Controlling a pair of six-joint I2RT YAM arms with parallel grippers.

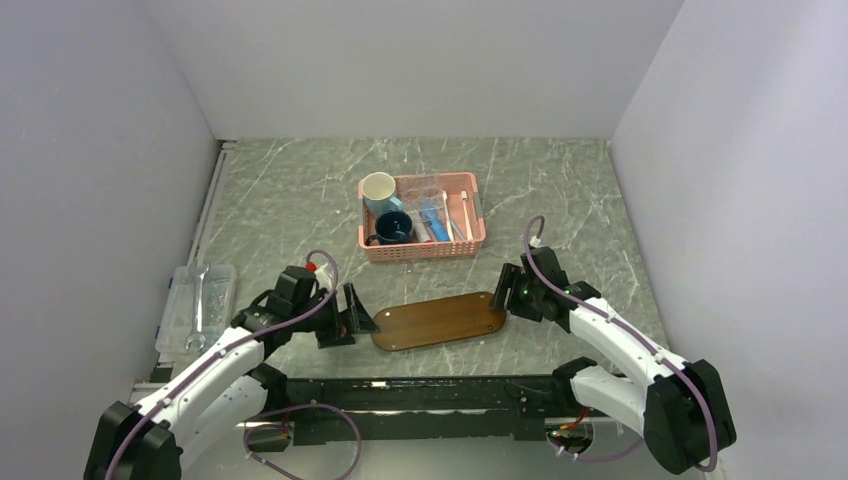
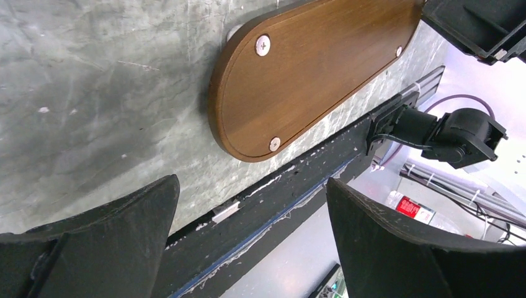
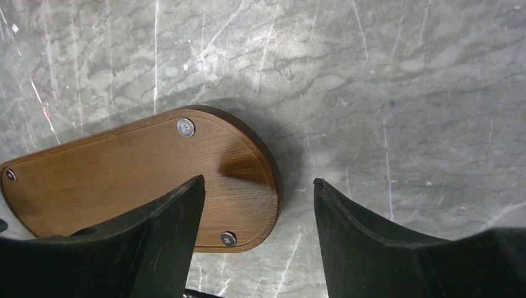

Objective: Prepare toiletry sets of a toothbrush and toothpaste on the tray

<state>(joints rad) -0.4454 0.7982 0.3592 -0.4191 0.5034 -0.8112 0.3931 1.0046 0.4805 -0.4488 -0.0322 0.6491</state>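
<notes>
The dark-brown oval tray (image 1: 440, 320) lies bare near the table's front edge, its screw heads showing. Toothbrushes (image 1: 465, 213) and blue toothpaste tubes (image 1: 435, 220) lie in the pink basket (image 1: 470, 243) behind it. My left gripper (image 1: 350, 315) stands open just off the tray's left end; in its wrist view the tray (image 2: 310, 68) lies beyond the wide, empty jaws of that gripper (image 2: 251, 182). My right gripper (image 1: 505, 290) hovers open over the right end of the tray (image 3: 124, 180); nothing sits between the jaws of this gripper (image 3: 258, 181).
The basket also holds a white mug (image 1: 379, 187) and a dark blue mug (image 1: 393, 228). A clear dish (image 1: 197, 305) with a wrench sits at the left edge. Grey walls close in three sides. The black front rail (image 2: 273, 205) runs just below the tray.
</notes>
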